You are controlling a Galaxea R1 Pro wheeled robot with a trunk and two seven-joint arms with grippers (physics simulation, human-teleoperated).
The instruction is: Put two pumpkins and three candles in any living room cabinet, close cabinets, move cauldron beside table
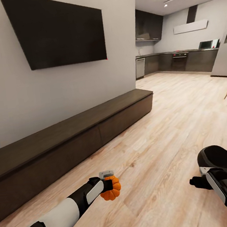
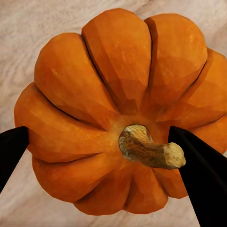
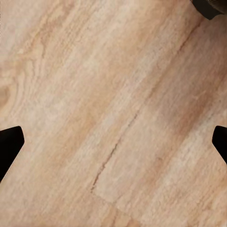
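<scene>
A small orange pumpkin (image 1: 111, 188) is held in the left gripper (image 1: 108, 183), low over the wood floor (image 1: 165, 128) in the head view, just out from the front of the long dark cabinet (image 1: 70, 140). From the left wrist camera the pumpkin (image 2: 118, 113) is seen stem-first, its short brown stem (image 2: 151, 149) lying between the 2 black fingers (image 2: 201, 179), which are pressed against its ribbed sides. The floor planks are glimpsed behind it, so the pumpkin is carried clear of the ground. The cabinet is seen running along the pale wall, under the black TV (image 1: 55, 30), and its drawer fronts are seen flush and shut along the stretch in view. Over on the other side, the right gripper (image 1: 197, 182) is held low and well apart from the pumpkin, with nothing carried in it. In the right wrist view its 2 black fingertips (image 3: 9, 144) are spread wide, at opposite edges of the picture, and bare floor (image 3: 113, 113) is seen between them. The rounded black cauldron is seen just beyond that gripper. Farther back, past the end of the cabinet, a kitchen with dark cupboards (image 1: 178, 61) and a built-in oven (image 1: 180, 59) is seen, and the floor is seen stretching all the way there.
</scene>
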